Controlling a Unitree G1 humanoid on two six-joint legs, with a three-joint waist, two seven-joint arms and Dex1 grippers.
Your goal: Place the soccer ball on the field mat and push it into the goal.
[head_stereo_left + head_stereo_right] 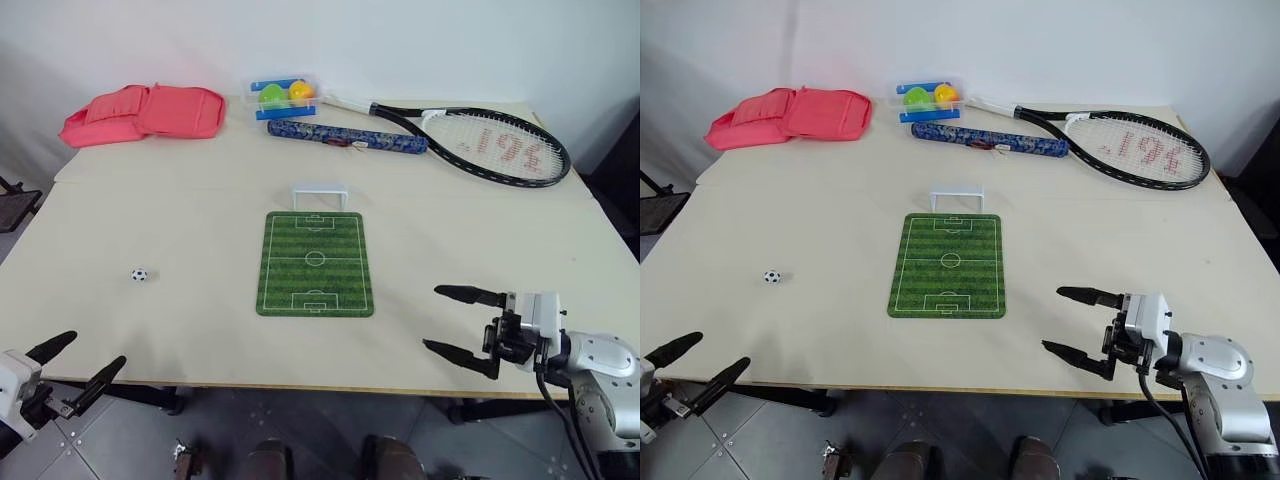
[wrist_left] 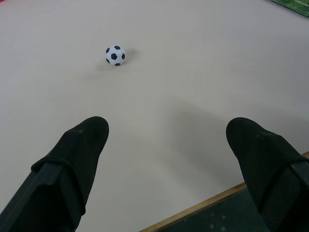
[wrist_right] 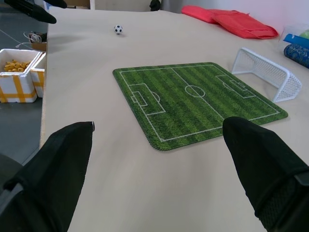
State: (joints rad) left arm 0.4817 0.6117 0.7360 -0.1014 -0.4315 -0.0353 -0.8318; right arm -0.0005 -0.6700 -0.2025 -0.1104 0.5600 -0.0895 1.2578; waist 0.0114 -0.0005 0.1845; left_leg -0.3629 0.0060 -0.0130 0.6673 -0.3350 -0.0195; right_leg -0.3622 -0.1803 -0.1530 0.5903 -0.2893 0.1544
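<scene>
The field mat (image 1: 315,264) lies mid-worktop (image 1: 180,220), with the goal (image 1: 320,194) just behind its far edge. The soccer ball (image 1: 139,274) sits well left of the mat; a racket (image 1: 480,140) lies far right.

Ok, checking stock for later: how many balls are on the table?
3: the soccer ball left of the field mat; green ball and yellow ball in the clear box; others may be hidden.

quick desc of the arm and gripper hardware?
Both the left gripper and right gripper have two black, tapered, pointed fingers with ribbed pads. Behind the right fingers: black bracket, white block, silver-grey rounded wrist housing, black cable looping below. The left mount is white too.
</scene>
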